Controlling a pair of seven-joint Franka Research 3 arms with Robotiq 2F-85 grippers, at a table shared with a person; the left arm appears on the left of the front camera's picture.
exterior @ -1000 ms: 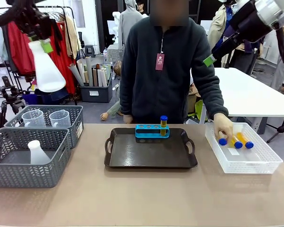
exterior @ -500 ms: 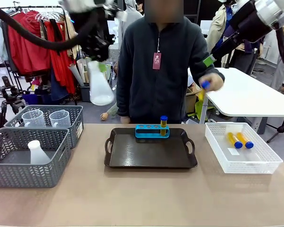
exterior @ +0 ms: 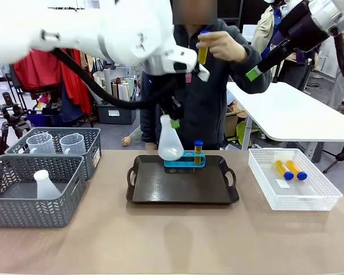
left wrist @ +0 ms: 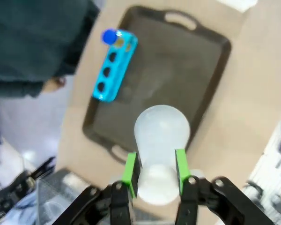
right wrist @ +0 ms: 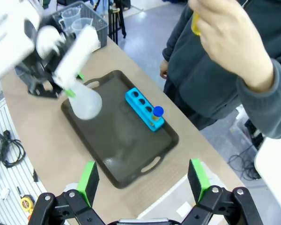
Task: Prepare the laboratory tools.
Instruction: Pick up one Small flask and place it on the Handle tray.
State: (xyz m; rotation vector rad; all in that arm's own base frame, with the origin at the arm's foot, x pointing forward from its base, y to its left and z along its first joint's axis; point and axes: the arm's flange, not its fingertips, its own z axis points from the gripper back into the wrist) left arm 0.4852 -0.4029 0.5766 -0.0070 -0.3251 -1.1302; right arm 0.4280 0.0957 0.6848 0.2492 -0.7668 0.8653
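My left gripper (exterior: 172, 121) is shut on the neck of a translucent white conical flask (exterior: 170, 144), which hangs just above the far left part of the black tray (exterior: 182, 189). In the left wrist view the green pads (left wrist: 130, 168) clamp the flask (left wrist: 161, 136) from both sides. One amber tube with a blue cap (exterior: 198, 149) stands in the blue rack (exterior: 183, 159) on the tray. The person's hand holds another tube (exterior: 203, 52) at chest height. My right gripper (right wrist: 144, 180) hangs open and empty high above the table.
A white basket (exterior: 309, 197) at the right holds two more tubes (exterior: 290, 170). At the left, a grey basket (exterior: 23, 212) holds a second flask (exterior: 46, 184), and the basket behind it holds two clear beakers (exterior: 57, 143). The person stands close behind the tray.
My left arm has swung the flask from high at the far left down to just over the tray. The person's hand has lifted a tube from the white basket to chest height.
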